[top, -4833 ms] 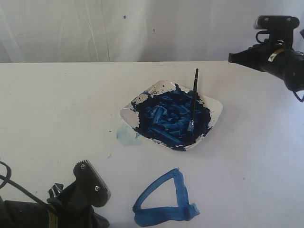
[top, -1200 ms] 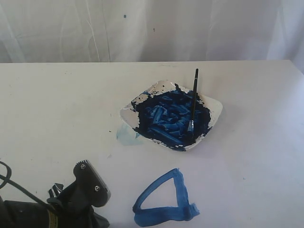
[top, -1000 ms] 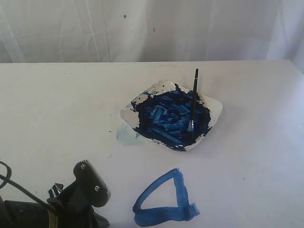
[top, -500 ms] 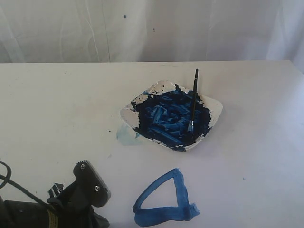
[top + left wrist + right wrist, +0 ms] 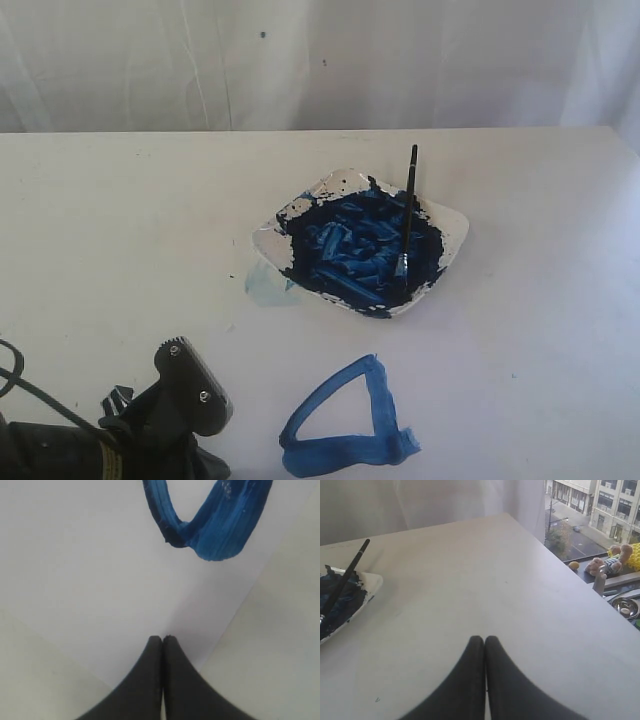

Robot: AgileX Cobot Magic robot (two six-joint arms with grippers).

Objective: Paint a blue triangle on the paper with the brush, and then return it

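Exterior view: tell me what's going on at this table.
Nothing is being handled right now. The blue triangle is already painted on the paper, and the brush lies in the paint dish, its handle poking out over the rim. Both grippers are shut and empty. The left gripper hovers over the paper near a corner of the triangle, and the right gripper sits above bare table, off to one side of the dish. The job looks finished.
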